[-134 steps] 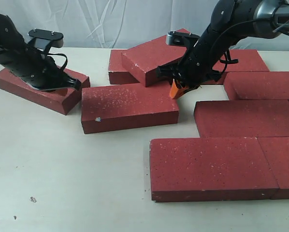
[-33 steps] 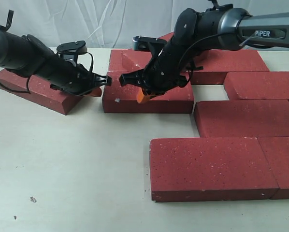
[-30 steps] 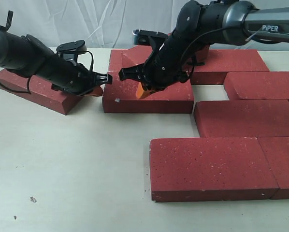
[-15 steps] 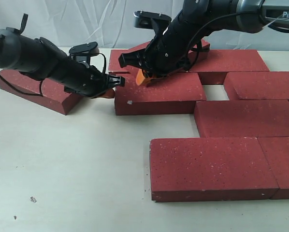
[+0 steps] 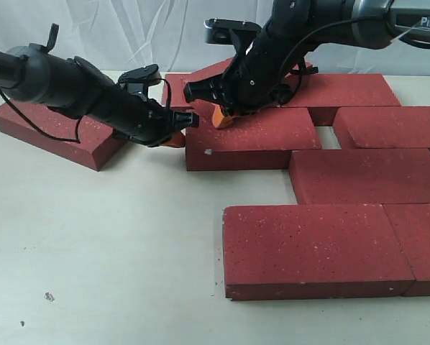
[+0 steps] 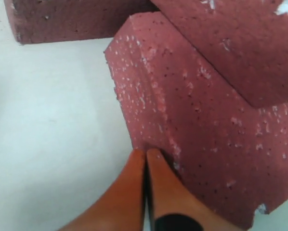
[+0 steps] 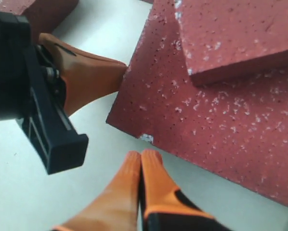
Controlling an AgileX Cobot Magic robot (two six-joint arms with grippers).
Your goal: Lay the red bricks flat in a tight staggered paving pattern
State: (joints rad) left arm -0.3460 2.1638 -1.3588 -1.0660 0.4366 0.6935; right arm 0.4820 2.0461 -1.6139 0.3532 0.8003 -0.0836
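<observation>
Several red bricks lie on the table. My left gripper is shut and empty, its orange fingertips pressed against the left end of one flat brick. A tilted brick leans over that brick's back edge. My right gripper is also shut and empty, held just above the same brick's left part. In the right wrist view the left gripper's finger touches the brick's edge. Laid bricks sit at right, middle right and front.
One brick lies apart at the far left under the left arm. More bricks lie at the back and front right. A narrow gap separates the pushed brick from the right one. Bare table spreads at front left.
The left gripper has pushed the flat brick to the right, closing most of the gap to the right brick. The right gripper has lifted off it and shifted slightly left.
</observation>
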